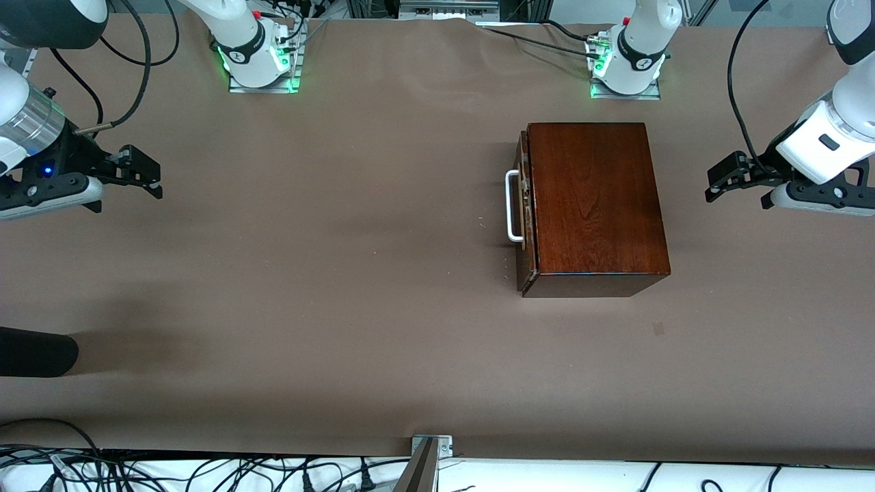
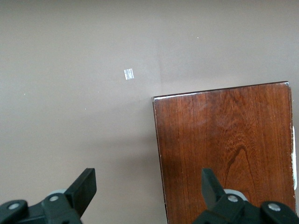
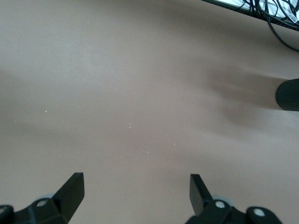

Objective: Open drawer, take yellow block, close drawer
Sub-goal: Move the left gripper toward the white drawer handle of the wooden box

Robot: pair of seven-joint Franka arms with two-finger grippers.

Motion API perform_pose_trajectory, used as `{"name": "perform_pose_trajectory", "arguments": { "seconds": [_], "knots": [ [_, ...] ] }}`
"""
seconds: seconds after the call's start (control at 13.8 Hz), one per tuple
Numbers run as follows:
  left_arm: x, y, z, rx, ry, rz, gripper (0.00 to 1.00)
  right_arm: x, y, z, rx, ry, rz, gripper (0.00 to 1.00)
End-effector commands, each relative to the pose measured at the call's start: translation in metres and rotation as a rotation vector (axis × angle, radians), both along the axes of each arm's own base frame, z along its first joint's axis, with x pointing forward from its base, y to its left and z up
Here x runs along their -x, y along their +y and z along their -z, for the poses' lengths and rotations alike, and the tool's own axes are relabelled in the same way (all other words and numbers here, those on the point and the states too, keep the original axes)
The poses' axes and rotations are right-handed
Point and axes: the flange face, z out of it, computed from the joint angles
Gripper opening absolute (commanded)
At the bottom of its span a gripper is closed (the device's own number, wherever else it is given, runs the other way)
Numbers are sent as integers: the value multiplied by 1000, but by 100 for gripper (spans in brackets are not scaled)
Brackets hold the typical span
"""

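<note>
Drawer (image 1: 522, 208) shut, no legible markings, grippers idle.

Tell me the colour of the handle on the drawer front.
White: the U-shaped bar handle on the closed drawer shows best in the front view.

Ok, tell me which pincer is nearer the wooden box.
The left pincer, open and empty, beside the wooden box. The right pincer, also open, waits at the table's right-arm end.
</note>
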Motion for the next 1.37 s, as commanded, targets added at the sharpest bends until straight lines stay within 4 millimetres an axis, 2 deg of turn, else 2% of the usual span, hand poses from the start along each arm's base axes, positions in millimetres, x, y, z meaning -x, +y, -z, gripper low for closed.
{"name": "perform_pose_trajectory", "arguments": {
  "seconds": [0.0,1.09,1.3],
  "knots": [
    [-4,-2,-5,-24,3,-1,100,-1,-1,-4,-17,-7,8,100],
    [-3,-4,-6,-24,3,2,100,-1,-1,-4,-17,-7,8,100],
    [-2,-21,-5,-23,6,27,100,-2,-1,-3,-16,-6,8,100]
  ]
}}
